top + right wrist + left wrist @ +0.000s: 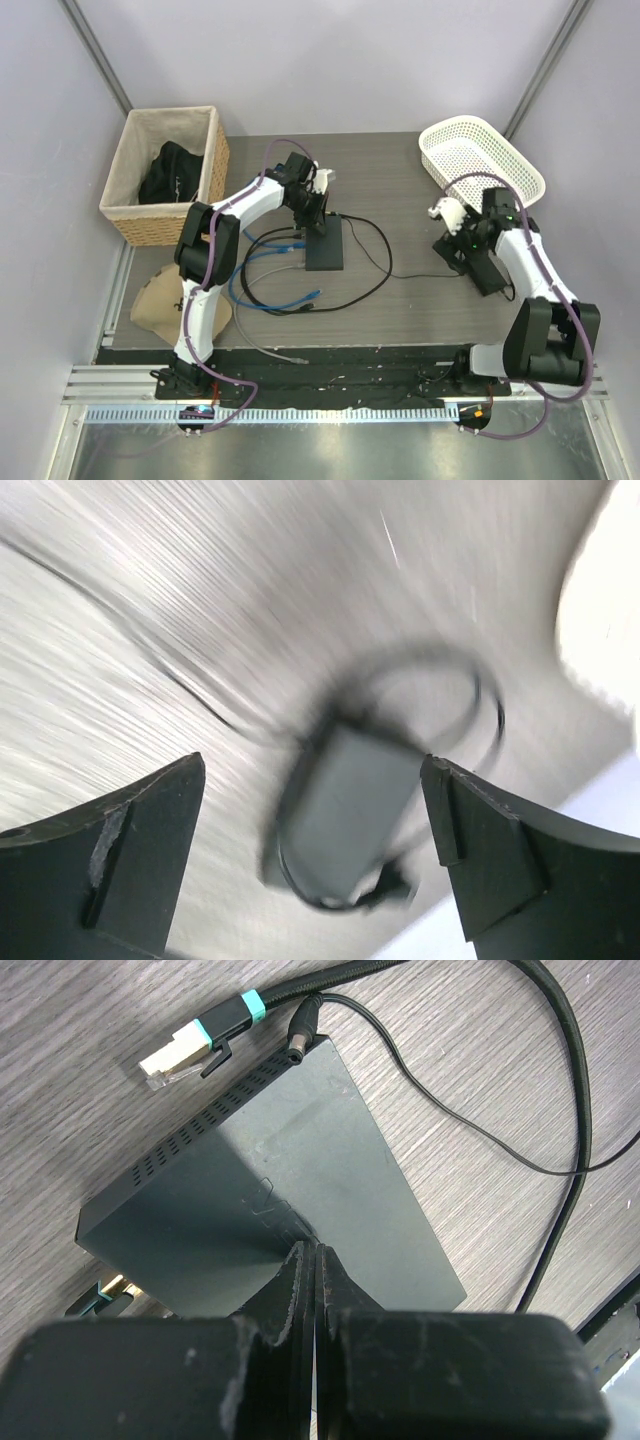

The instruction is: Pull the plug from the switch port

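Note:
The switch, a flat black box (pixel 330 1160), lies on the grey table and also shows in the top view (pixel 325 248). Its port row is hidden. My left gripper (pixel 312 1252) is shut and empty, with its tips resting on the box top; in the top view it (pixel 319 217) is over the box's far end. A teal-banded clear plug (pixel 185 1048) lies loose on the table beside the box. Another teal-banded plug (pixel 100 1297) peeks out at the box's lower left edge; I cannot tell whether it is seated. My right gripper (pixel 312 770) is open and hovers over the blurred power brick (pixel 345 810).
A barrel power plug (pixel 303 1032) lies loose on the box's far corner, trailing a thin black cord (pixel 470 1140). Blue cables (pixel 268 290) coil left of the box. A wicker basket (pixel 120 190) stands at the far left and a white basket (pixel 480 150) at the far right.

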Motion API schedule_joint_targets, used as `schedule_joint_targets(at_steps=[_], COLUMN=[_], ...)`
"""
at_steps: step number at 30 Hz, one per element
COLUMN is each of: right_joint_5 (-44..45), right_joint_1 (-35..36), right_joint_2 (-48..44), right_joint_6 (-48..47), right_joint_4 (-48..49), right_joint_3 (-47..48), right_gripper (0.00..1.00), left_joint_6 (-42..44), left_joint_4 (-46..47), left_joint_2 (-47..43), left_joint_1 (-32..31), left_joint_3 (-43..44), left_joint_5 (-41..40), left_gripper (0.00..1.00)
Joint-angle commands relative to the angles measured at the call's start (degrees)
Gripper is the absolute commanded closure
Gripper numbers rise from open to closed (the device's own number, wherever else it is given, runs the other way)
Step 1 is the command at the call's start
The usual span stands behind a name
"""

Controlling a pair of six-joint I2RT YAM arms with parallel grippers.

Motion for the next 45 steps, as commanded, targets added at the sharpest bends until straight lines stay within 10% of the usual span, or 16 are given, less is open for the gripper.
schedule_joint_targets(at_steps=[1,9,22,29,33,45], right_joint_5=[-10.7,-15.3,-6.2,-3.1,0.2,7.4], right_joint_1=[9.8,23.8,32.2,33.1,33.0,18.5], right_joint_2=[-4.7,5.8,21.6,24.2,19.6,-11.4], right_joint_6=[3.3,17.0,36.2,36.7,35.5,41.4], right_joint_4=[-2.4,7.5,23.1,23.3,19.4,10.5], right_joint_3=[1.2,1.6,6.3,7.1,7.2,-3.8], right_gripper=[0.02,0.37,0.40,0.75,0.99,0.99], left_joint_6=[3.0,3.5,4.9,4.8,4.8,4.0], left_joint_4=[-9.1,-9.1,-8.8,-8.7,-8.9,-9.3], left_joint_2=[4.9,3.7,2.6,3.0,3.2,6.3], left_joint_1=[0.6,0.7,0.7,0.8,0.8,1.3], left_joint_3=[-4.1,-4.7,-5.4,-4.8,-4.6,-2.9], left_joint_5=[-8.8,-9.5,-10.4,-10.2,-10.2,-8.3], left_gripper=[1.00,1.00,1.00,1.00,1.00,1.00])
